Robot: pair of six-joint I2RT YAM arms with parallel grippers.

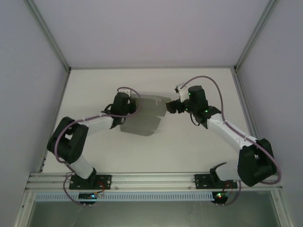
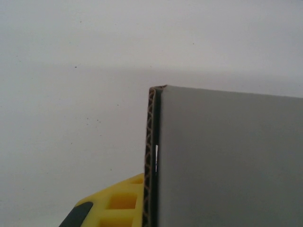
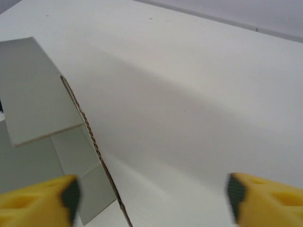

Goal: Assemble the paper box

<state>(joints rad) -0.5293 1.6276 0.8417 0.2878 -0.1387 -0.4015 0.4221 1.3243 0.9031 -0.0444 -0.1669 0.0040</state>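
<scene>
Clearly, the left end effector (image 1: 127,104) is clamped on the left edge of the paper box (image 1: 144,118), a part-folded grey sheet, partly raised, near the middle of the surface (image 1: 199,151). It looks light, thin and stiff, yet easily creased, so edges beside fold lines suit gripping best. Its long axis seems to run left-right, with 1 flap pointing at the right end effector (image 1: 171,107), whose fingers stand wide apart and hold nothing.

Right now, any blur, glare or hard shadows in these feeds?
Top external: even diffuse light, no glare, grey paper box low-contrast on the white table. Left wrist: corrugated edge sharp. Right wrist: near yellow fingertips blurred; soft shadow band across the table.
</scene>
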